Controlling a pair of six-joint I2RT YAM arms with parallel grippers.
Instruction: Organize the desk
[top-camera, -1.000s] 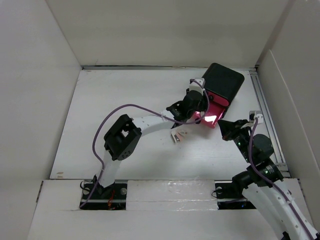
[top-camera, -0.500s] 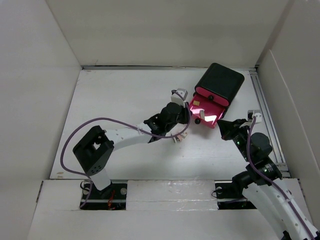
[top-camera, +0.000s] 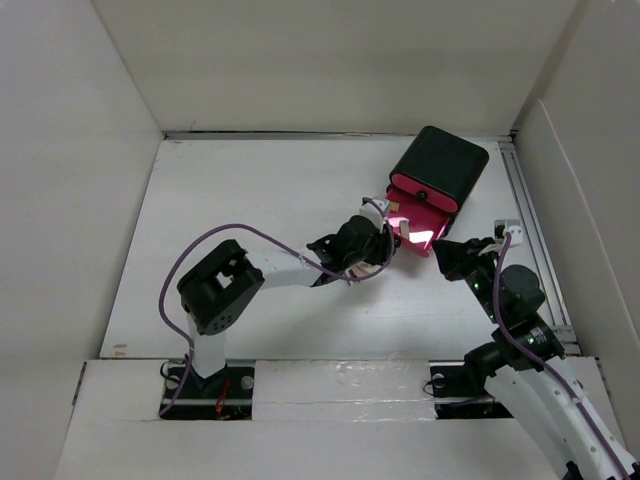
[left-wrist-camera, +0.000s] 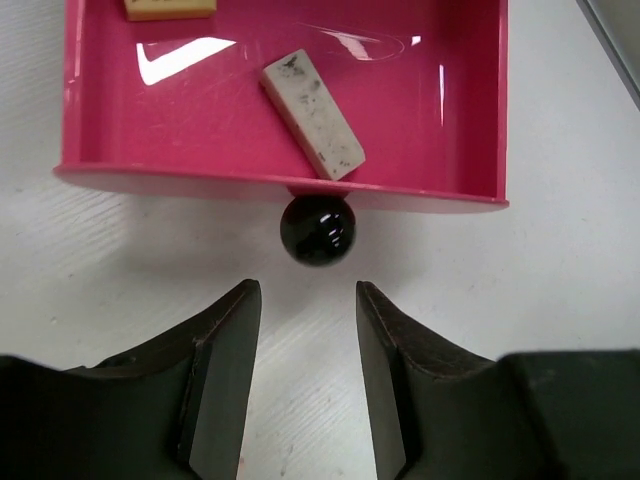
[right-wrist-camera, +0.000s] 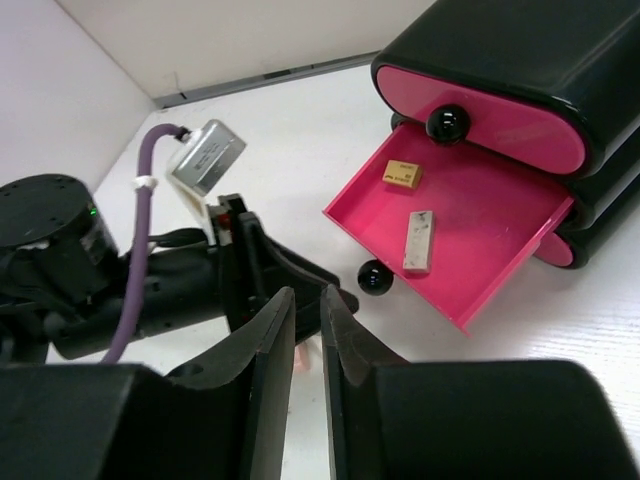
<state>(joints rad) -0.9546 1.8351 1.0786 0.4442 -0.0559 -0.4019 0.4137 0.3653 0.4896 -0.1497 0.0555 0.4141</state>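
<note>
The desk bears an open pink drawer; left tool apart, right tool slightly apart.

Plain white walls, right-hand rail, perhaps metal

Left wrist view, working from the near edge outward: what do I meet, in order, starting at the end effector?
The left end effector, jaws apart and empty → black knob → pink drawer, front wall first → smudged white eraser → tan block, cut off by the top edge.
</note>
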